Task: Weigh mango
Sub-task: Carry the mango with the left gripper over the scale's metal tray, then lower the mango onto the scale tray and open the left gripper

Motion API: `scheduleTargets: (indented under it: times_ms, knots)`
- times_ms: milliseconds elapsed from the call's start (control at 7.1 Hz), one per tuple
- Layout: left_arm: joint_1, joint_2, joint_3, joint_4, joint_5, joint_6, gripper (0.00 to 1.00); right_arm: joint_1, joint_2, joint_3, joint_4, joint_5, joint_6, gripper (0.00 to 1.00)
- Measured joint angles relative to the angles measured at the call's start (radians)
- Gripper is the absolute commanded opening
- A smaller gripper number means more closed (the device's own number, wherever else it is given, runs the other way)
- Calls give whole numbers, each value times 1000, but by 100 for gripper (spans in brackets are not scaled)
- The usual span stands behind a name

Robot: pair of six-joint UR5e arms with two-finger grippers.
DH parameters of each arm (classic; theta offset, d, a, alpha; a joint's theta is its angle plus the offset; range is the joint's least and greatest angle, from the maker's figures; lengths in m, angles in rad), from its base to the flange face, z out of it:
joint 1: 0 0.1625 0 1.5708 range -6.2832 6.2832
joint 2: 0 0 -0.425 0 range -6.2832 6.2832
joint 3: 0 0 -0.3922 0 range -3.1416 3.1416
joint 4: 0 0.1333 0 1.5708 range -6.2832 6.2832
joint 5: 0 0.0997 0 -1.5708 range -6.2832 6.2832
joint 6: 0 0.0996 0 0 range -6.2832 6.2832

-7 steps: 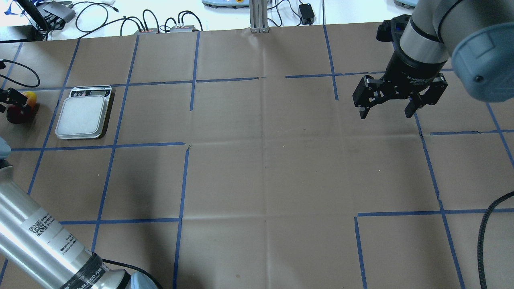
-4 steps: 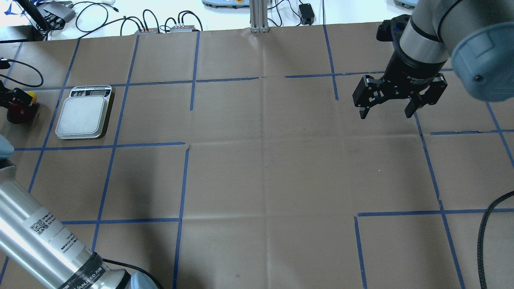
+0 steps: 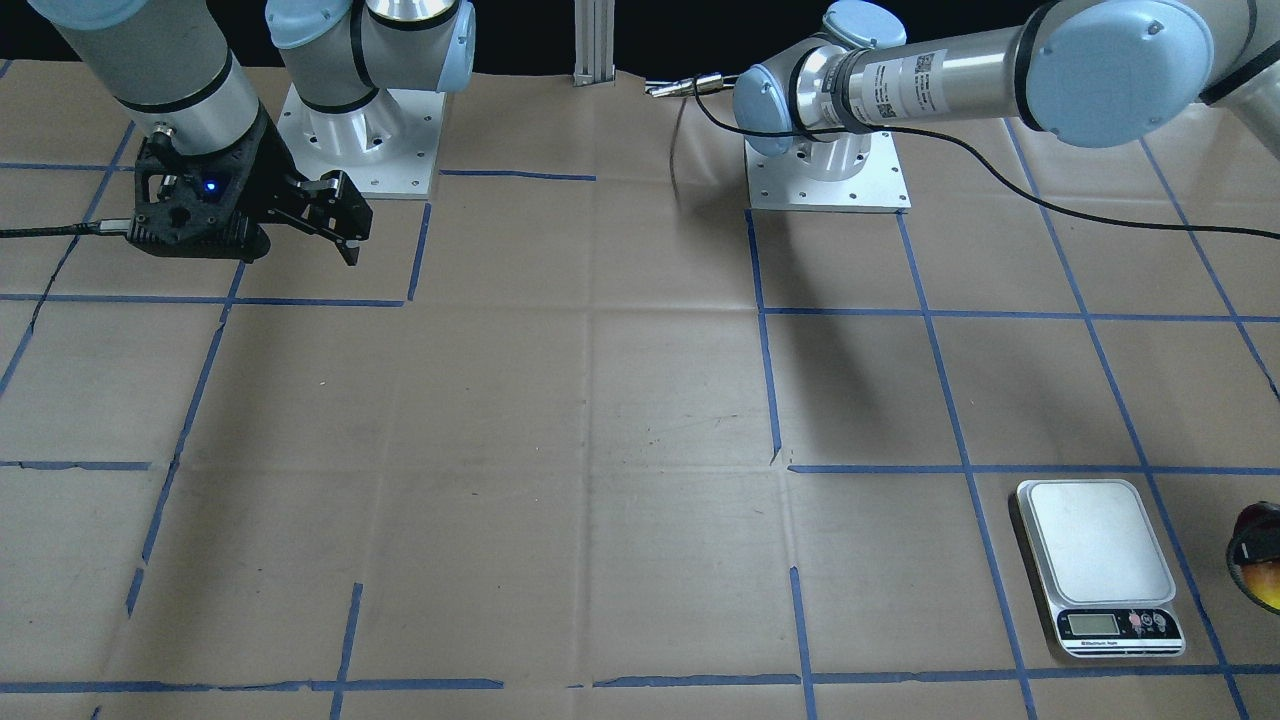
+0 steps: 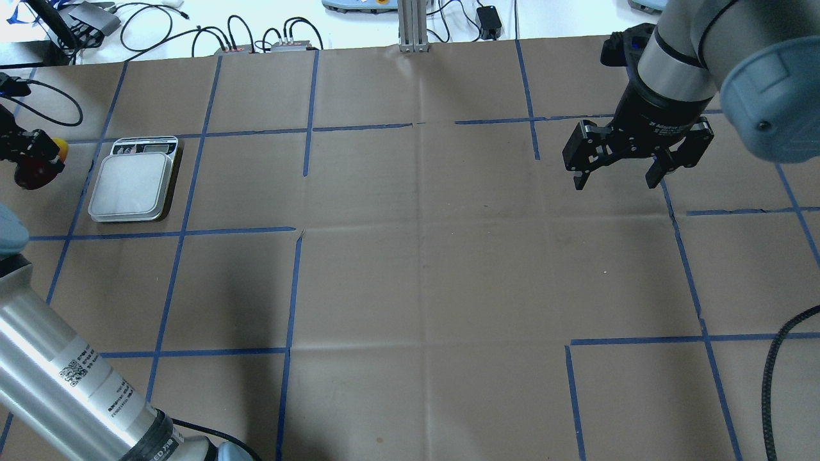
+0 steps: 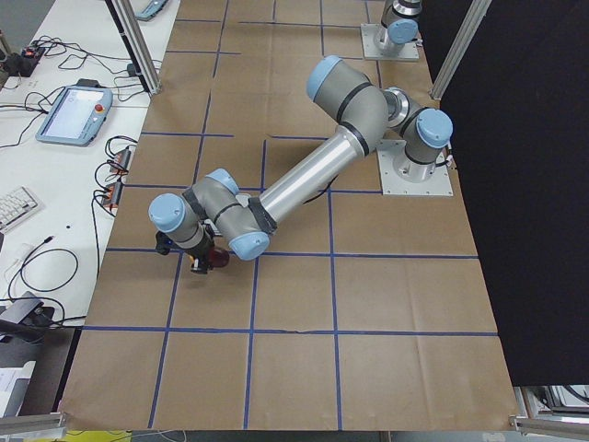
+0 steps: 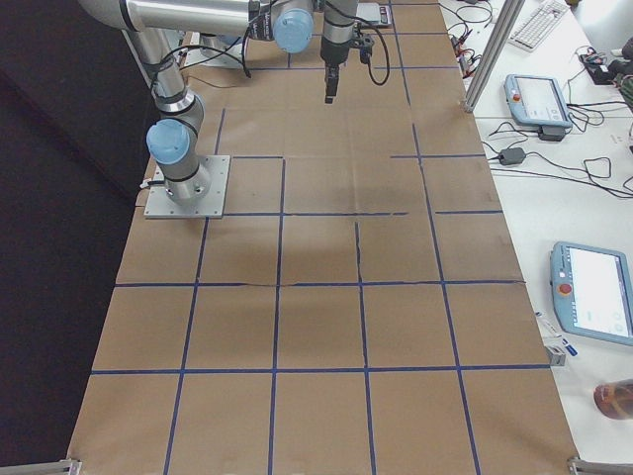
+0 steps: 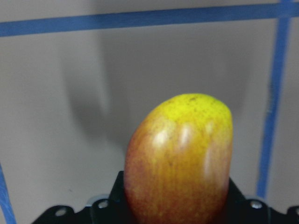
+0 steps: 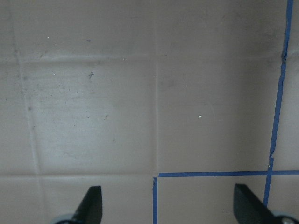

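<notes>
The mango (image 4: 37,173), red with a yellow tip, is held in my left gripper (image 4: 37,160) at the far left of the overhead view, just left of the scale. The left wrist view shows the mango (image 7: 180,158) between the jaws, above the brown paper. It also shows at the right edge of the front-facing view (image 3: 1262,560). The white scale (image 4: 131,186) with its black display panel sits flat with nothing on it (image 3: 1097,555). My right gripper (image 4: 615,176) is open and empty, hovering over the table's far right; its fingertips (image 8: 91,205) frame bare paper.
Brown paper with a blue tape grid covers the table (image 4: 416,256). Cables and small boxes (image 4: 256,45) and an aluminium post (image 4: 413,25) line the far edge. A black cable (image 4: 775,358) hangs at the near right. The left arm's tube (image 4: 70,378) crosses the near-left corner.
My left gripper, with the mango in it, has shifted slightly up and away from the robot near the scale. The right arm has not moved.
</notes>
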Motion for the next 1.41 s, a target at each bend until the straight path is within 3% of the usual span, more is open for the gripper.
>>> scheduleTargets:
  times_ms: [423, 845, 986, 1127, 1268, 1408]
  knots:
    - [-101, 165, -268, 64, -2, -124, 0, 0, 0, 0, 0, 0, 0, 100]
    - [-123, 191, -339, 117, -2, -155, 8, 0, 0, 0, 0, 0, 0, 100]
    - [-123, 187, -341, 119, -3, -156, 24, 0, 0, 0, 0, 0, 0, 100]
    - [-124, 187, -342, 120, -3, -155, 78, 0, 0, 0, 0, 0, 0, 100]
    - [-124, 186, -344, 129, -4, -152, 97, 0, 0, 0, 0, 0, 0, 100]
    - [-124, 185, -346, 145, -4, -148, 99, 0, 0, 0, 0, 0, 0, 100]
